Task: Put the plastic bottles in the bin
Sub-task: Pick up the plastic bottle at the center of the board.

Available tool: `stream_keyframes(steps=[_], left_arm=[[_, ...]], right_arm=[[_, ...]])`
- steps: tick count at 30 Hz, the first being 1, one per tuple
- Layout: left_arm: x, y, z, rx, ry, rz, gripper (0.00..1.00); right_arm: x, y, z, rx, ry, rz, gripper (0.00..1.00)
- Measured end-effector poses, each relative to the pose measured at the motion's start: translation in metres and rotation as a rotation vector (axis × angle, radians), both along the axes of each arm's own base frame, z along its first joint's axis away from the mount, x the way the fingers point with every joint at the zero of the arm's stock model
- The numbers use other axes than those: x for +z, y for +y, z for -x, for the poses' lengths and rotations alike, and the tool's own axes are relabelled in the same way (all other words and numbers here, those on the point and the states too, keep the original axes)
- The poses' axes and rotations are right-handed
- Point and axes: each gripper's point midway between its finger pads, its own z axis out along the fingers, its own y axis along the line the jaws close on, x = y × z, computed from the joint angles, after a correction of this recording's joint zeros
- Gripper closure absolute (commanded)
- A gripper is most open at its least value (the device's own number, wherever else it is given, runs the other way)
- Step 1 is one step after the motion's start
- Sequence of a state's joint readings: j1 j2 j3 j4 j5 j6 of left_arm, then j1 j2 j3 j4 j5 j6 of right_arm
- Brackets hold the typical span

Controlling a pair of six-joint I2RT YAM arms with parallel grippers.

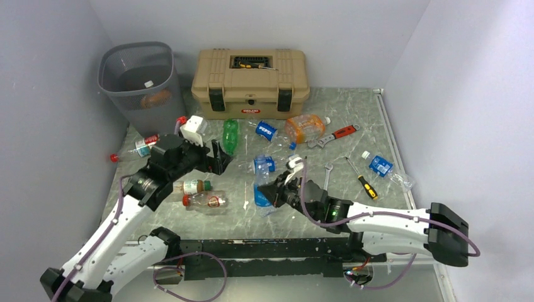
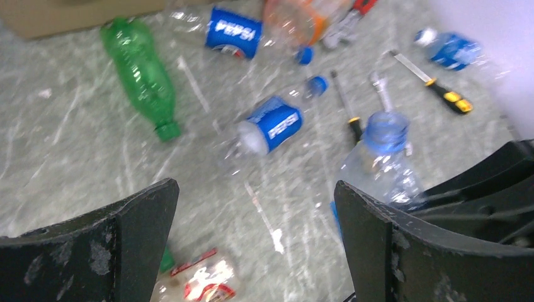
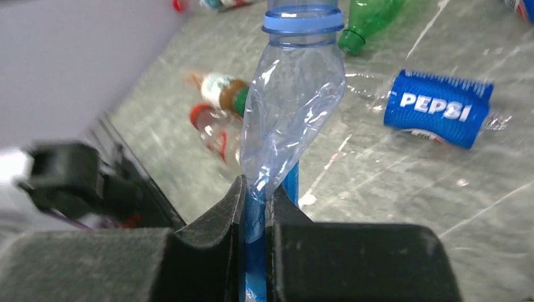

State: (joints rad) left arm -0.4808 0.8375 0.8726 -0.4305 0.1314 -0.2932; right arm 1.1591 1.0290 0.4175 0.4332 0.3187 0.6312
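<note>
One crushed clear bottle (image 3: 296,94) clamped in right fingers (image 1: 275,192), lower centre | left fingers (image 1: 220,160) spread wide, empty, centre-left above bench (image 1: 368,116)

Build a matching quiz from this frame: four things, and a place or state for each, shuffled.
Things:
1. left gripper
2. right gripper
3. green bottle
4. bin

Place or state:
A. upright, back left corner
B. open, empty
C. lying in front of the toolbox
D. shut on a crushed bottle

Pairs: 1-B, 2-D, 3-C, 4-A
</note>
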Motion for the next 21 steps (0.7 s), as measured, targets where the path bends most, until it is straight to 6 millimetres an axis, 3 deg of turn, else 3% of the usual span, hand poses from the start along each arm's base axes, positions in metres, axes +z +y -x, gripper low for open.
stream_keyframes(steps=[7,12,21], left_arm=[[0.054,-0.016,0.029,-0.126,-0.211,0.229,0.01],[0.092,-0.032,0.051,-0.288,-0.319,0.291,0.01],[0.072,-0.052,0.067,-0.452,-0.24,0.297,0.06]], right_arm=[[-0.002,0.012,0.049,0.183,-0.319,0.337,1.0],[-0.012,0.004,0.036,0.113,-0.423,0.479,1.0],[0.005,0.012,0.014,-0.04,-0.552,0.492,1.0]])
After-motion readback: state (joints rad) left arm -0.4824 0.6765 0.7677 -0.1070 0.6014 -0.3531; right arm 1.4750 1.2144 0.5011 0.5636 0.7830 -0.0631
